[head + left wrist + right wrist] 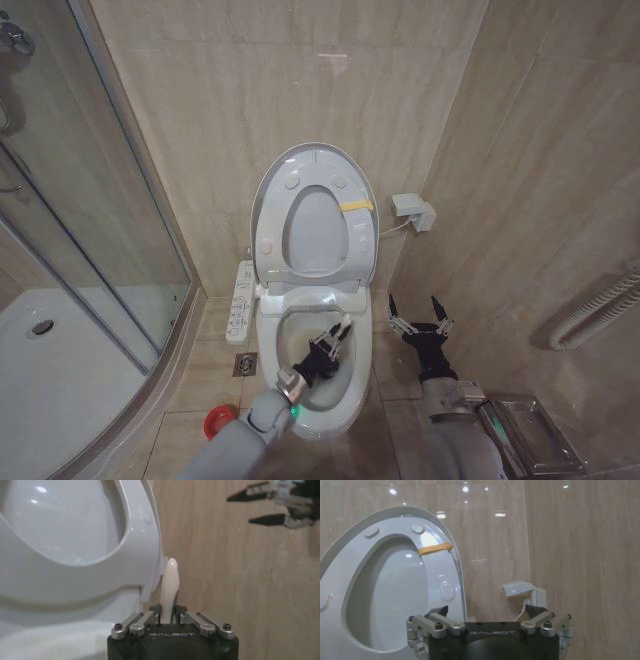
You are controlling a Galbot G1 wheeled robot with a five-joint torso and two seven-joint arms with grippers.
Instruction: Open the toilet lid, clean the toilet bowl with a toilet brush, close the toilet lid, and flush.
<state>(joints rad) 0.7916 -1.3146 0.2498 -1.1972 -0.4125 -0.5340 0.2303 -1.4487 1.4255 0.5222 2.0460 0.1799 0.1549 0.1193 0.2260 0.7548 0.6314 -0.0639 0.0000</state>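
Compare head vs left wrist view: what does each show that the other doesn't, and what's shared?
Head view alone: the toilet bowl interior, the red holder on the floor, the side control panel, the shower enclosure, the wall box.

Left wrist view alone: a close look at the left claw shut on the toilet brush handle.

Shared: the raised toilet lid and seat, the left claw, the open right claw, idle beside the toilet.
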